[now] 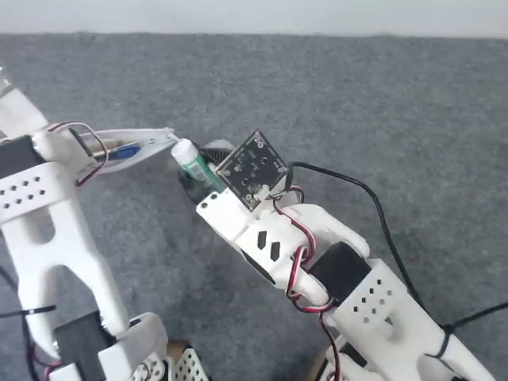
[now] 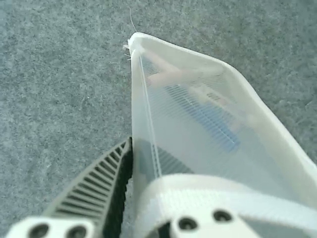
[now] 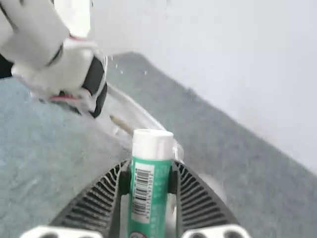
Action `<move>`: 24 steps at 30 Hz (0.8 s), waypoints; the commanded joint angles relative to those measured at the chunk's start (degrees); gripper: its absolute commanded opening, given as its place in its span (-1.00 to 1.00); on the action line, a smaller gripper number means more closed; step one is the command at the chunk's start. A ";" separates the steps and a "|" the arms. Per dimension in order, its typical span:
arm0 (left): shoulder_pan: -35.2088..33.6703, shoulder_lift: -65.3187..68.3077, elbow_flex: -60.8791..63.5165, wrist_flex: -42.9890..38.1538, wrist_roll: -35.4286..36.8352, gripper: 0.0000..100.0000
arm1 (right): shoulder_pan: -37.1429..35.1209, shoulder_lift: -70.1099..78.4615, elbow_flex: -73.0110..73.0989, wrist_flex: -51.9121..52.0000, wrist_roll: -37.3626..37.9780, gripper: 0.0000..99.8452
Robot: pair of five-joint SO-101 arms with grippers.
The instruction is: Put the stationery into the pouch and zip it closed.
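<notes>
Here's the danger. The right gripper (image 3: 149, 167) is clamped on a green glue stick (image 3: 148, 193), white cap leading. That cap sits just beside the near end of the pouch (image 1: 135, 148), at the upper left of the high view. If the cap meets the rim rather than the opening, it could push the soft mesh aside or fold it shut, and I can't tell from here how wide the mouth gapes. Let go too soon and the stick likely drops onto the grey carpet (image 1: 381, 103). The other worry is the left gripper (image 2: 141, 158), pinched shut on the pouch's edge: a hard shove might drag the thin fabric out of that pinch. Now the contents. Through the see-through side, a blue pen-like thing (image 2: 210, 121) lies inside with a pale stick (image 2: 166, 77) beside it. Anything else in there, I can't say.
</notes>
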 commanded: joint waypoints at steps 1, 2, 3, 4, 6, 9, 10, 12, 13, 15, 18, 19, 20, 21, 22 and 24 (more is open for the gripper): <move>0.88 -0.53 0.13 0.00 0.53 -0.98 | -0.84 -2.59 -0.70 -4.35 3.25 -0.99; 0.88 -0.53 0.13 0.00 0.53 -0.98 | -0.84 -2.59 -0.70 -4.79 5.10 -0.99; 0.88 -0.53 0.13 0.00 0.53 -0.98 | -1.01 -2.68 -0.70 -5.49 6.51 -0.99; 0.88 -0.53 0.13 -0.09 0.53 -0.98 | -1.63 -2.77 -0.70 -6.20 7.65 -0.99; 0.88 -0.53 0.13 -0.18 0.53 -0.98 | -2.07 -2.86 -0.70 -7.43 8.53 -0.99; 0.88 -0.53 0.13 -0.26 0.53 -0.98 | -2.07 -2.51 -0.70 -10.42 8.62 -0.99; 0.88 -0.53 0.13 -0.26 0.53 -0.98 | -2.07 -2.42 -0.62 -11.65 8.62 -0.99; 0.97 -0.53 0.13 -0.26 0.53 -0.98 | -2.07 -2.33 -0.35 -14.11 8.53 -0.99; 1.05 -0.44 0.13 -0.35 0.53 -0.98 | -2.07 -2.33 -0.35 -15.16 8.35 -0.99; 2.37 -0.26 0.13 -0.35 0.44 -0.98 | -2.42 -2.33 -0.35 -17.36 5.63 -0.99; 3.60 -0.18 0.13 -0.26 0.44 -0.98 | -3.56 -1.80 -0.26 -19.74 1.32 -0.99; 3.60 -0.18 0.13 -0.26 0.44 -0.98 | -3.74 -1.10 -0.09 -20.62 0.88 -0.99; 3.60 -0.18 0.13 -0.26 0.44 -0.98 | -3.91 -0.13 0.09 -22.11 0.88 -0.99; 3.60 -0.09 0.13 -0.26 0.44 -0.98 | -3.91 1.10 0.44 -23.96 0.88 -0.99; 3.60 -0.09 0.13 -0.26 0.44 -0.98 | -3.91 2.59 0.79 -26.77 0.79 -0.99; 3.60 -0.09 0.13 -0.26 0.44 -0.98 | -3.91 6.29 1.32 -33.89 0.70 -0.99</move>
